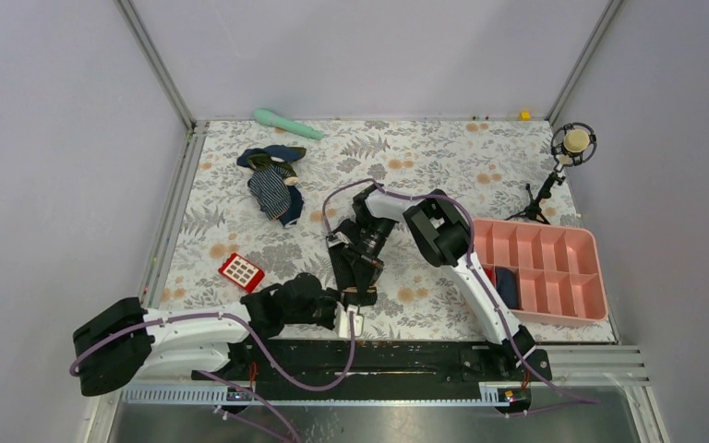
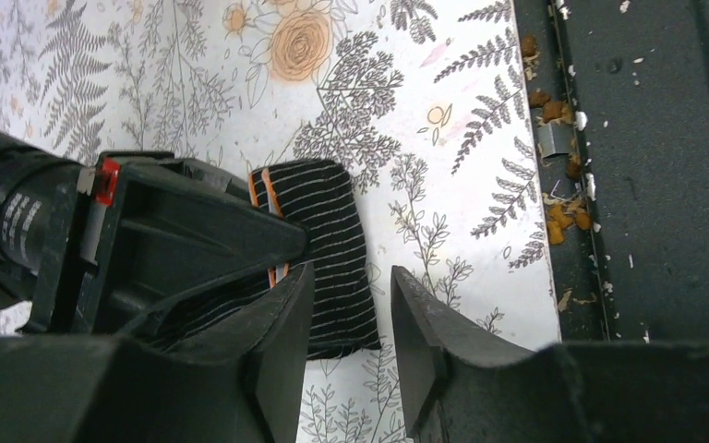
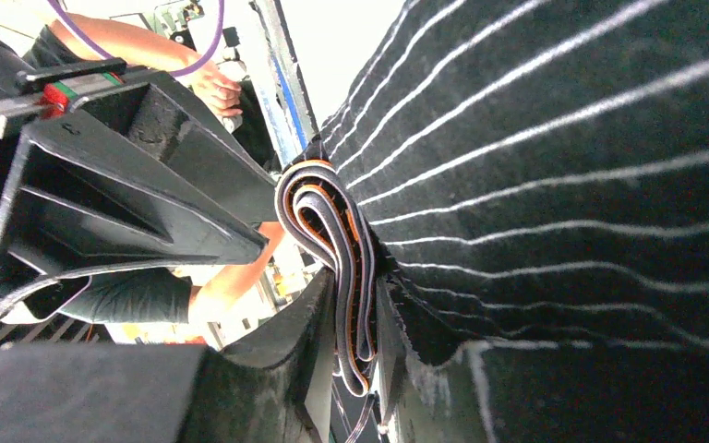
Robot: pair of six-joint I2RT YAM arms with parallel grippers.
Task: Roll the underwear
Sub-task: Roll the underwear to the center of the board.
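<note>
The underwear [image 2: 330, 242] is black with thin pale stripes and an orange-edged waistband. It lies folded on the floral table near the front edge, mostly hidden under the arms in the top view [image 1: 354, 269]. My right gripper [image 3: 355, 323] is shut on the folded waistband layers, and the fabric [image 3: 563, 185] fills the right of its view. In the top view the right gripper [image 1: 356, 288] points mostly sideways at the cloth. My left gripper [image 2: 351, 343] is open just beside it, with its left finger [image 2: 277, 341] over the cloth's near corner. In the top view the left gripper [image 1: 345, 319] is in front of the right one.
A red keypad [image 1: 241, 271] lies left of the grippers. A navy striped garment [image 1: 272, 185] and a teal object [image 1: 286, 123] lie at the back left. A pink divided tray [image 1: 554, 249] holding a dark blue roll [image 1: 508, 286] stands at the right, with a microphone stand [image 1: 568, 152] behind it. A dark rail [image 2: 646, 185] runs along the table's near edge.
</note>
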